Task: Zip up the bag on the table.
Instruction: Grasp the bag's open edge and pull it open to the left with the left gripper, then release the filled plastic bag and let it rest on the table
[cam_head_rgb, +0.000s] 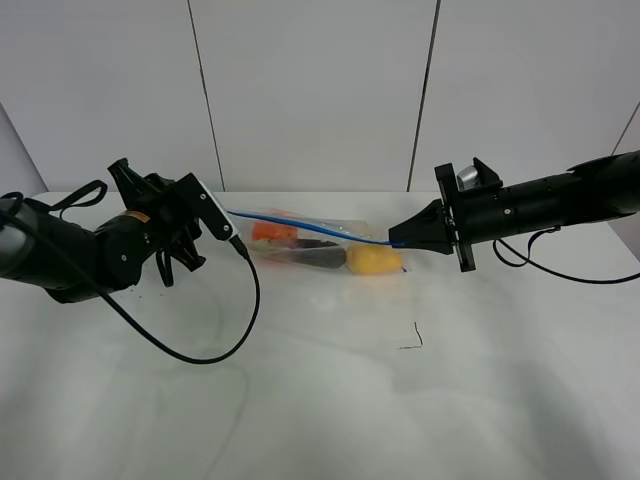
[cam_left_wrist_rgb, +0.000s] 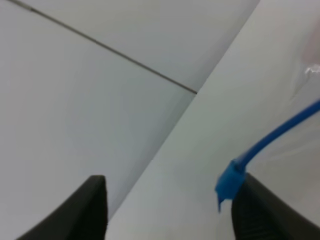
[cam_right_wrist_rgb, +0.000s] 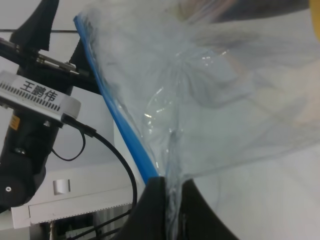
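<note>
the bag (cam_head_rgb: 320, 248) lies at the far middle of the worktop (cam_head_rgb: 320, 400), just above the centre of the exterior high view. it is strung between the two arms, with its blue zipper strip (cam_head_rgb: 310, 229) uppermost and drawn in a nearly straight line. the right pincer (cam_head_rgb: 398, 238), reaching in from the right of the frame, is pressed together on the right-hand end of that strip. i judge it serves as an anchor, raising the edge off the worktop and holding it taut so the two halves of the zip line up. the orange toy (cam_head_rgb: 268, 232), the dark purple one (cam_head_rgb: 320, 258) and the yellow one (cam_head_rgb: 372, 262) weigh the plastic down below the strip, which should help tension it. the left pincer (cam_left_wrist_rgb: 170, 200) stands spread at the other end, pinching nothing. the high view does not let me pick out its fingers among the dark parts of the wrist. the left wrist view shows the gap, with the strip's blue end tab (cam_left_wrist_rgb: 227, 182) just beside one finger (cam_left_wrist_rgb: 265, 215), perhaps touching it. the right wrist view alone shows the crinkled film gathered between the right fingers (cam_right_wrist_rgb: 152, 215), and the strip running off toward the left arm as a single line. no view lets me tell whether the zip is sealed along its whole length.
</note>
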